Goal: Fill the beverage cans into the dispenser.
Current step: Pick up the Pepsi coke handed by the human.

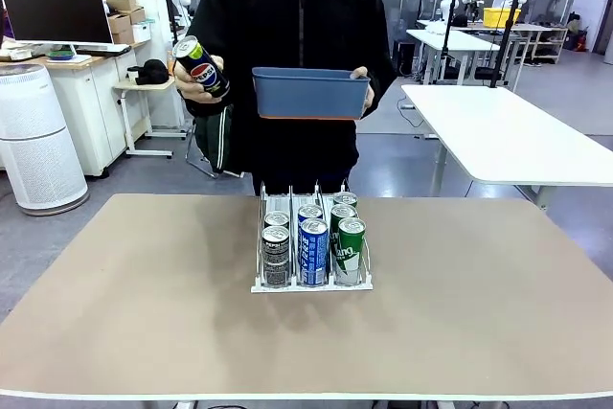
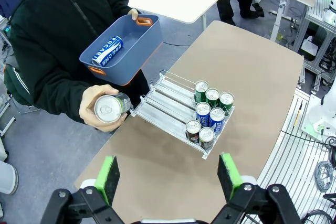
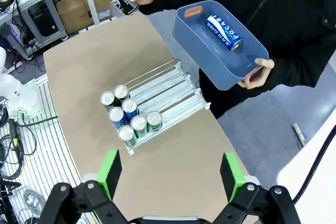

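Beyond table [image 1: 134, 284], hand [image 1: 188, 84] aloft with can [image 1: 203, 67]

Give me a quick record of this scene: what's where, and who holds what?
Dispenser: on the table, back of lanes bare
Lanes: two black cans, two blue cans, three green cans
Person's hand: holds a black Pepsi can
Blue tub: in the person's other hand, one blue can inside
Left gripper: open, above table
Right gripper: open, above table
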Controlling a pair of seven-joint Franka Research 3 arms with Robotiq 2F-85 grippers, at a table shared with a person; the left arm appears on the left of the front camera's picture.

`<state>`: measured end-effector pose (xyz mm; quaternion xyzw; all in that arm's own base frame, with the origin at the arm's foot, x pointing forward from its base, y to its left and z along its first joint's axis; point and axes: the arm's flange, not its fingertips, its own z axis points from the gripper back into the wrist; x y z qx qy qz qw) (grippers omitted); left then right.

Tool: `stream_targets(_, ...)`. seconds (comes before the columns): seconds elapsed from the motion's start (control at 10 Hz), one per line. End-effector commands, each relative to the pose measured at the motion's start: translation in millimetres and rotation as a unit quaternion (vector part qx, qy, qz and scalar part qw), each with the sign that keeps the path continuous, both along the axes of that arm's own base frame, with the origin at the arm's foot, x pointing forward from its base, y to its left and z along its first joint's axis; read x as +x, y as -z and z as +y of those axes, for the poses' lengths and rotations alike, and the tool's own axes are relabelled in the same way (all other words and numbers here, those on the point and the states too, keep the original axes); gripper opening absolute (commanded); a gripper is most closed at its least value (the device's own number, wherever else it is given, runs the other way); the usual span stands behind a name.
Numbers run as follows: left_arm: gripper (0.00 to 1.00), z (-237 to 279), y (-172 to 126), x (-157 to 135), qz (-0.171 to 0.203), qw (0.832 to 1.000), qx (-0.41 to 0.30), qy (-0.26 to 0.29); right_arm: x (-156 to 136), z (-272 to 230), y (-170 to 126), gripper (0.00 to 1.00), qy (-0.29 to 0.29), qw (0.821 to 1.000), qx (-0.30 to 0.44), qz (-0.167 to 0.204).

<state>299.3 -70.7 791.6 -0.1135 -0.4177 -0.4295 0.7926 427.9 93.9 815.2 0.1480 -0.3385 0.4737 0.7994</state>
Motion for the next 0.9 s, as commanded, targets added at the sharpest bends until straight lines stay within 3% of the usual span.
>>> stream_targets(0.0, 1.0, 0.8, 1.3, 1.2, -0.001, 1.0, 0.0, -0.003, -0.1, 0.1, -0.7, 1.0, 0.002, 1.0, 0.006, 0.001)
stream_targets(0.8, 1.0, 0.8, 1.3, 1.2, -0.001, 1.0, 0.0, -0.003, -0.1, 0.1, -0.7, 1.0, 0.002, 1.0, 0.006, 0.001)
